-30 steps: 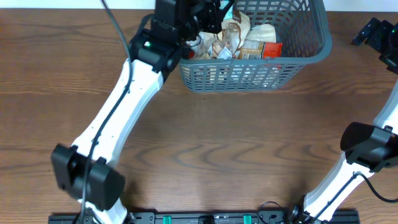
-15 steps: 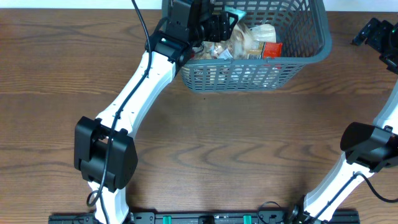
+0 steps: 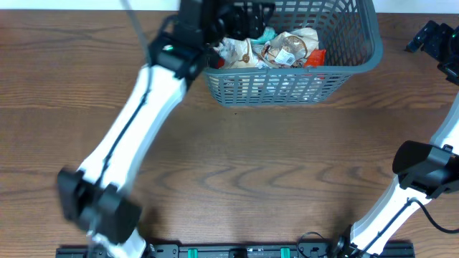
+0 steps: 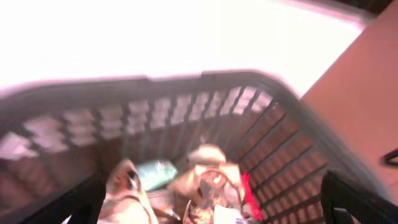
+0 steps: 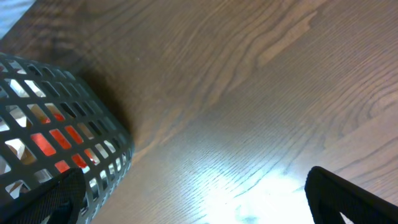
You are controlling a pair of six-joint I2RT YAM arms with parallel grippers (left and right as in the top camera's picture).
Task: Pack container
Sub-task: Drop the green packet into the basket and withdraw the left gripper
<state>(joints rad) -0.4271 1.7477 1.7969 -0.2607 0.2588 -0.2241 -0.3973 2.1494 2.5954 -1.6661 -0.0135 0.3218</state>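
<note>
The container (image 3: 287,87) is a dark grey-blue slotted basket at the table's far edge, with snack packets (image 3: 287,46) piled in it. My left gripper (image 3: 247,14) hovers over the basket's left half, blurred by motion. In the left wrist view it (image 4: 217,202) is open above the packets (image 4: 205,180), with a teal one (image 4: 155,173) and a red one (image 4: 249,193) among them, inside the lattice wall (image 4: 155,112). Nothing is between its fingers. My right gripper (image 3: 430,36) stays at the far right and is open (image 5: 196,199) over bare wood beside the basket's corner (image 5: 62,124).
The brown wooden table (image 3: 287,172) stretches in front of the basket. The left arm (image 3: 143,107) crosses the left side from the near edge. The right arm's elbow (image 3: 423,168) stands at the right edge. A pale surface lies beyond the basket's far wall.
My left gripper has gone from shut to open over the basket, and the packets inside lie differently, with a teal one showing. The left arm swung about; the right arm has not moved.
</note>
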